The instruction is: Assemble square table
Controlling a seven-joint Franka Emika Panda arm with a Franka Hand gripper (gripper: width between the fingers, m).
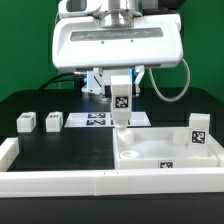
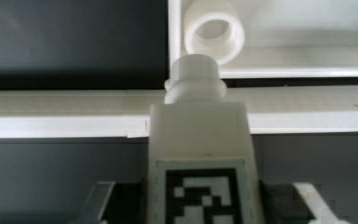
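The square table top (image 1: 160,152), a white tray with a raised rim and tags, lies at the exterior view's right front. My gripper (image 1: 120,90) is shut on a white tagged leg (image 1: 120,108) and holds it upright just above the top's near-left corner. In the wrist view the leg (image 2: 201,130) fills the middle, with its peg tip close to a round hole (image 2: 213,35) in the table top (image 2: 300,45). One more leg (image 1: 199,132) stands on the top's right side. Two legs (image 1: 26,122) (image 1: 53,121) lie on the black table at the left.
White border rails (image 1: 60,180) run along the front and left edges. The marker board (image 1: 98,120) lies behind the gripper. The robot's white hand (image 1: 118,45) fills the top.
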